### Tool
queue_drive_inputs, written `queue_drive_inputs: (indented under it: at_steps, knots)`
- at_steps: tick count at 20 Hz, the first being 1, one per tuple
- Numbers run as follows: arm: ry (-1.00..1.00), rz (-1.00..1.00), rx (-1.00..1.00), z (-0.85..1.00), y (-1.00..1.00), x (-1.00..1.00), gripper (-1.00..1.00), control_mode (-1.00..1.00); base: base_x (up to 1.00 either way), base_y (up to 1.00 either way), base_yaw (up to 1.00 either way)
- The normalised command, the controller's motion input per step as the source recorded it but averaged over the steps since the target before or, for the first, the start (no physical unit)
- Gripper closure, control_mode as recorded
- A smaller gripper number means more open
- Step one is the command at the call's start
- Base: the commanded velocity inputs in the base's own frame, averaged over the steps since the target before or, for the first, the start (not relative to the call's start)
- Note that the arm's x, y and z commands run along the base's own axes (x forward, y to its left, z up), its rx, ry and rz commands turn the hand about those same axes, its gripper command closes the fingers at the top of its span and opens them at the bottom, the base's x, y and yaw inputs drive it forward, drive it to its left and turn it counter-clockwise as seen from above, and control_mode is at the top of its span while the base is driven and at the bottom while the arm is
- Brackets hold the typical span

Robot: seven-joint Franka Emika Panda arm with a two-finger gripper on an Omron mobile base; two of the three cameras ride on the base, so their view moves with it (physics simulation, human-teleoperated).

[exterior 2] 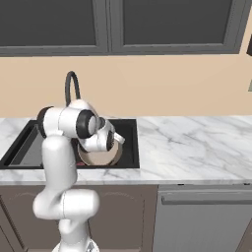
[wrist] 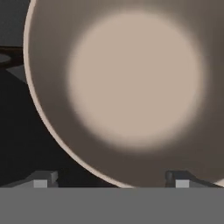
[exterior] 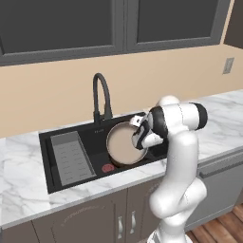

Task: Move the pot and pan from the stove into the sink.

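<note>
The beige pot (exterior: pixel 123 144) lies in the black sink (exterior: pixel 93 140), in its right half, tipped so its inside faces the left base view. From the right base view the pot (exterior 2: pixel 98 157) shows under the hand. My gripper (wrist: pixel 111 181) is open just over the pot's rim (wrist: pixel 131 87), its fingertips (wrist: pixel 41 181) wide apart and holding nothing. In the left base view the hand (exterior: pixel 141 131) hangs at the pot's right edge. The pan and the stove are out of view.
A grey ribbed tray (exterior: pixel 71 159) fills the sink's left part, and a black arched faucet (exterior: pixel 101 97) stands behind it. A small red round thing (exterior: pixel 108 167) lies on the basin floor. White marble counter (exterior 2: pixel 197 142) runs to the right; dark cabinets hang above.
</note>
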Motion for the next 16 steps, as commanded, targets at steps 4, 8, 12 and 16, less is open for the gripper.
queue_drive_inputs:
  at_steps: [4,8,12,16]
  knots:
    - [-0.04,0.19,0.06,0.61,0.00,-0.52,-1.00,-1.00,0.00,0.00,0.00]
    - [-0.07,0.22,0.04,0.68,0.00,-0.52,-1.00,-1.00,0.00,0.00,0.00]
    - [-0.04,0.19,0.01,0.74,0.06,-0.58,-1.00,-1.00,0.00,0.00,0.00]
    - [-0.07,0.14,0.00,0.73,0.07,-0.72,-1.00,-1.00,0.00,0.00,0.00]
